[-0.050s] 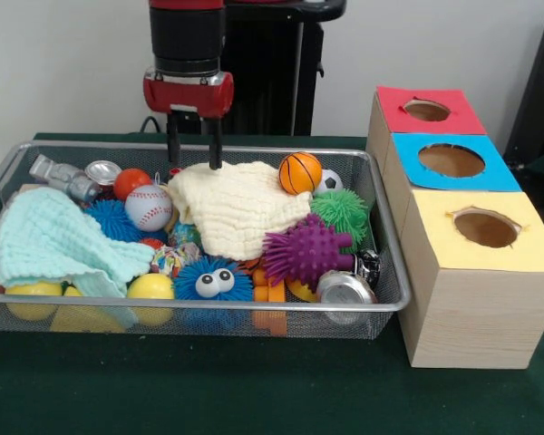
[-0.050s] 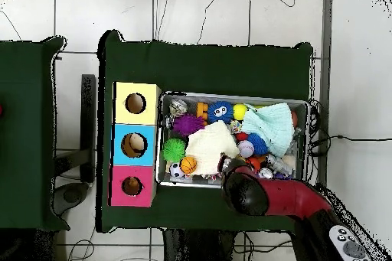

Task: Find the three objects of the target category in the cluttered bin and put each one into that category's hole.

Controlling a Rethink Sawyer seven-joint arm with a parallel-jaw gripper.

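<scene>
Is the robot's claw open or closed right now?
Open. In the front view the claw has two dark fingers with a clear gap between them, and nothing held there, just above the cream cloth.
</scene>
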